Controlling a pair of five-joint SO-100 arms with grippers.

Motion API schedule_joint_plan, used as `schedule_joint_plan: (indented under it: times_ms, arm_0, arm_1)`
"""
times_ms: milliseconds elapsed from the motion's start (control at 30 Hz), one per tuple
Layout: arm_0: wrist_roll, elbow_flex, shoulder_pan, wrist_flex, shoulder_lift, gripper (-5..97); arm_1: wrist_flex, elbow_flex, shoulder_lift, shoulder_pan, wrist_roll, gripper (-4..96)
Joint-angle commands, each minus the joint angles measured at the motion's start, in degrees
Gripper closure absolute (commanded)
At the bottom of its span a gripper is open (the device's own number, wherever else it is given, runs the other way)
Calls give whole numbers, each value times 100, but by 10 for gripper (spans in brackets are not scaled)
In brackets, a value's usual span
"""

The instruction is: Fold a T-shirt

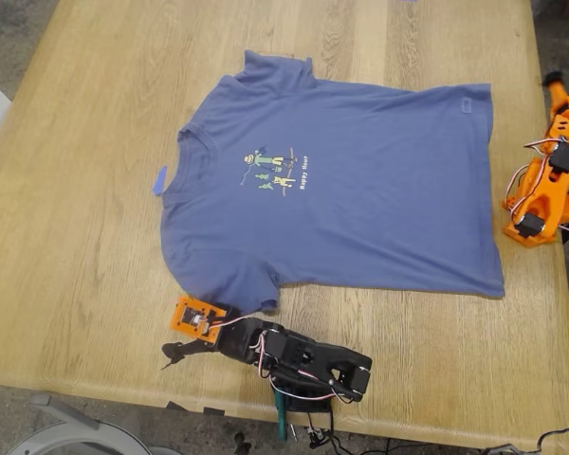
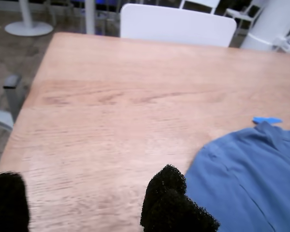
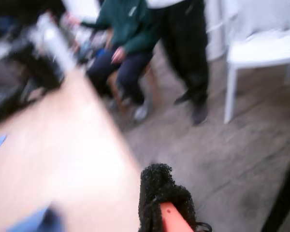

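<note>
Blue T-shirt (image 1: pixel 360 199) lies flat, unfolded, on the table (image 1: pixel 95 190); folding not begun. My first hand (image 2: pixel 87 203) spread wide, empty; second hand's opening unclear.

second wrist view blurred | my second pincer (image 3: pixel 166 208) cut off, state unclear

Even, soft light and faint shadows in sharp exterior view; second wrist view heavily motion-blurred.
</note>
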Motion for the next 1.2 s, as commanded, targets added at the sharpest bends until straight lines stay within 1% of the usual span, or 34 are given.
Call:
schedule_joint_plan:
  times_ms: [0,67,233,333,467,600,733,833,967,1167]
  arm_0:
    - [18,-809,229,448,659,461]
    - [18,-1072,264,826,650,444]
    - [0,-1960,220,2364,633,402]
    - [-26,-2426,246,2892,448,394]
    - [-53,-3401,308,3533,-387,390]
    - [-62,-4447,466,3999,-1345,384]
    - [-62,-5326,642,4474,-2118,373]
    - [-97,-5845,976,4790,-2602,358]
    - [-158,-6363,1626,4939,-3270,352]
    - [-141,-6759,3041,4210,-4421,361]
  arm_1:
    - [466,-527,35,-765,-88,431]
    - [835,-923,26,-1336,-202,437]
    - [1898,-1846,26,-2443,-483,443]
    - [2646,-2382,18,-3067,-650,445]
    - [3727,-3138,0,-3735,-958,459]
    - [4720,-3771,-26,-4184,-1151,469]
    - [5528,-4395,-264,-4878,-1389,484]
    - [6135,-4975,-703,-5458,-1485,487]
    - [6469,-5739,-1503,-6240,-1626,498]
    - [6398,-6750,-2953,-7506,-1731,526]
